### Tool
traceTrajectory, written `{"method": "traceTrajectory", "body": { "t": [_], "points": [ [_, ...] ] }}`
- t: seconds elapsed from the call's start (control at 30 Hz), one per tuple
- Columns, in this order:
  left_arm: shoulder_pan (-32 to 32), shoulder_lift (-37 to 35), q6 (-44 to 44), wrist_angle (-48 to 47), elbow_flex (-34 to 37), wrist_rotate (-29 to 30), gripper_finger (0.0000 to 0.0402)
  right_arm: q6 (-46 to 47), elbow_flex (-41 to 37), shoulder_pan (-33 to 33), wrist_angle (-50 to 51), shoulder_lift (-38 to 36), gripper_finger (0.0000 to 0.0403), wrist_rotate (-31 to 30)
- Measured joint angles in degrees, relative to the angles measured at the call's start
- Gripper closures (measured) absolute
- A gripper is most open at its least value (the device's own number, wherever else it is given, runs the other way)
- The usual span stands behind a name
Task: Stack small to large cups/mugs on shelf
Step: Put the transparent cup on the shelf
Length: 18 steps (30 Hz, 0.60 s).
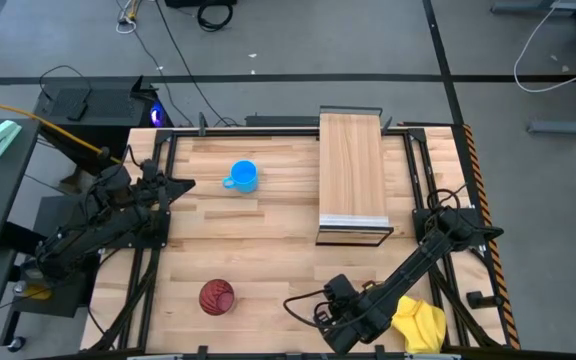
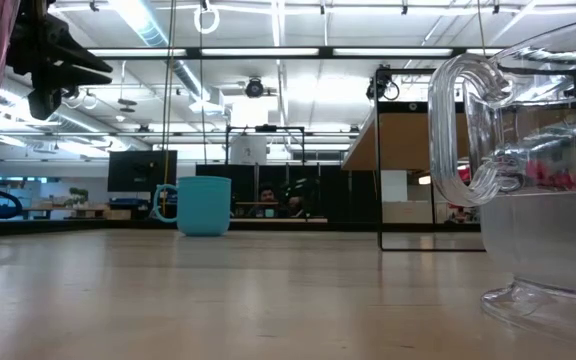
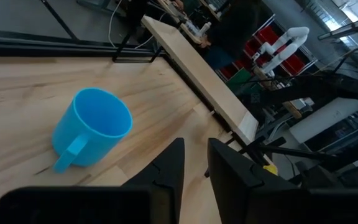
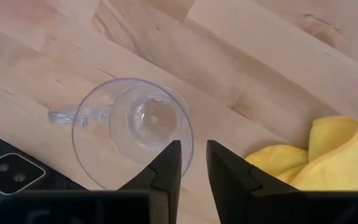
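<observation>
Big slatted tabletop (image 1: 268, 250), with the light-wood shelf (image 1: 351, 170) running along the far-right part, nothing on it yet.

Dark red tumbler (image 1: 216, 297) standing at the near-left of the tabletop, well apart from both arms. Bright blue mug (image 1: 242, 176) upright near the far edge, left of the shelf, handle toward the left arm's side.

Left gripper (image 3: 194, 163) hanging over the left side of the tabletop, aimed at the blue mug, fingers a narrow gap apart and holding nothing. Just waiting there by the look of it.

Right gripper (image 4: 192, 163) down low at the near edge, pointing pretty much straight down. Small clear cup (image 4: 132, 127) directly below and just ahead of the fingers, upright, mouth up, its little handle sticking out to the side away from the yellow cloth (image 4: 319, 158). Fingers only slightly parted, empty, tips over the cup's rim nearest the cloth. Looks like the smallest one goes first, and the right arm is clearly the nearer one. Probably needs the fingers wider to straddle that rim.

No brands, labels or readable writing anywhere on the cups, shelf or cloth.
</observation>
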<state>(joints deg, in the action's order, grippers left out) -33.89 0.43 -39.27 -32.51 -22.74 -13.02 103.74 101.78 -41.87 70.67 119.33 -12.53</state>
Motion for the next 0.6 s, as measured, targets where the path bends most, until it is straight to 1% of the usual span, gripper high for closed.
{"method": "traceTrajectory", "body": {
  "t": [0.17,0.43,0.6],
  "points": [
    [0.0,0.0,0.7,0.0,0.0,-0.2,0.032,-0.3,-1.2,0.0,-0.6,0.3,0.032,1.0],
    [0.0,0.0,1.0,0.0,0.0,-0.4,0.0322,-0.4,-4.6,0.3,-6.1,0.3,0.032,1.1],
    [0.0,0.0,1.0,0.0,0.0,-0.4,0.0317,-0.3,-4.7,0.6,-6.3,0.3,0.0322,1.1]
  ]
}}
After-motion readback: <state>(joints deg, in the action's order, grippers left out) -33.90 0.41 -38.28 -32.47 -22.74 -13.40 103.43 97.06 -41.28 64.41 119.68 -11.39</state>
